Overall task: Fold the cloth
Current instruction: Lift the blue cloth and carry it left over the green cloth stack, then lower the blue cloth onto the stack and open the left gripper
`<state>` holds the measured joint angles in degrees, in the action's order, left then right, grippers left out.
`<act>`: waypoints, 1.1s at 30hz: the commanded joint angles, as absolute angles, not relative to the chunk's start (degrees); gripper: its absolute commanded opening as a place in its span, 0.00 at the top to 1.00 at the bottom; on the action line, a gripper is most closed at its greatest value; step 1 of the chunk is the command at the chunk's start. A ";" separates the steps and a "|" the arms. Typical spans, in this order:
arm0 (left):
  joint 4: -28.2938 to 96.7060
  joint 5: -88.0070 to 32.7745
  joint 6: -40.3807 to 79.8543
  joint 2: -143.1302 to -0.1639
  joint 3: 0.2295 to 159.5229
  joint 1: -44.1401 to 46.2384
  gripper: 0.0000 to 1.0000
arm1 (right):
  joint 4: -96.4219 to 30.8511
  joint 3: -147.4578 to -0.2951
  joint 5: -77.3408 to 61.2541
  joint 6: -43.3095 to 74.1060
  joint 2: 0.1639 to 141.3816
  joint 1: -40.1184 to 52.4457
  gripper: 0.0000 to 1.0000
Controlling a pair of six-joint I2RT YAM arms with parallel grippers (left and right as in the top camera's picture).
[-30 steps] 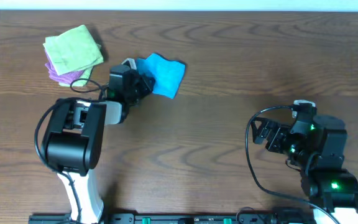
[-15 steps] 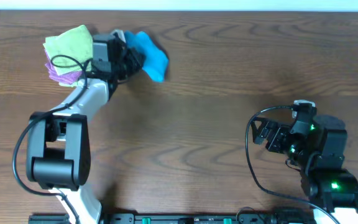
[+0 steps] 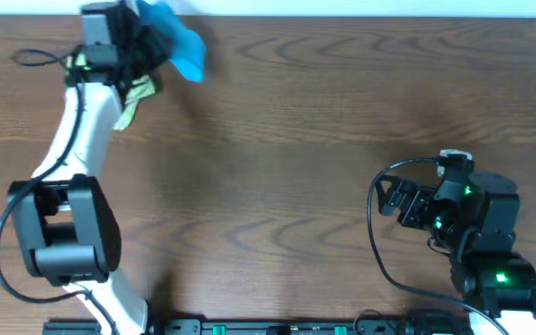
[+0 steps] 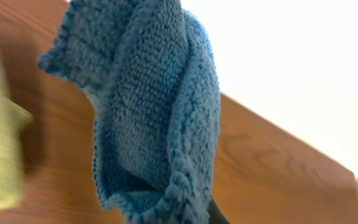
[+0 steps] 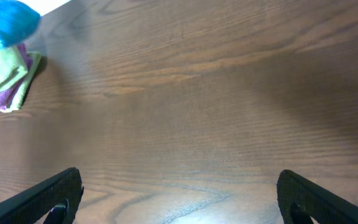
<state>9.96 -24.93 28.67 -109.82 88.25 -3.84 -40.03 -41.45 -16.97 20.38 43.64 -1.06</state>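
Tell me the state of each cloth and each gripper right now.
the cloth: bunched, hanging from the left gripper
left gripper: shut on the cloth
right gripper: open, empty
light green cloth: lying on the purple cloth
purple cloth: underneath, edge showing

Robotics lab bench — wood-grain table (image 3: 287, 140), cabled left arm (image 3: 66, 138) and right arm (image 3: 477, 233), white backdrop (image 4: 291, 62)

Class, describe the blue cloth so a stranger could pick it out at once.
Look to the far-left corner of the wooden table. There the left gripper holds the cloth bunched in its jaws. It alone is bright sky-blue; the light green cloth and purple cloth beside it lie stacked.
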 commanded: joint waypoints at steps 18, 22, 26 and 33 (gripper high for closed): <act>8.91 -20.01 23.09 -111.77 89.89 -12.78 0.94 | -40.10 -40.97 -17.39 20.97 43.40 -1.52 0.01; 6.98 -22.52 23.14 -112.20 89.89 -12.80 0.94 | -40.12 -40.97 -17.39 20.97 43.40 -1.52 0.01; 4.78 -22.35 23.46 -112.20 89.89 -12.84 0.94 | -40.10 -40.97 -17.39 20.97 43.40 -1.52 0.01; 4.47 -20.58 23.33 -112.84 89.89 -12.91 0.94 | -40.10 -40.97 -17.39 20.97 43.40 -1.52 0.01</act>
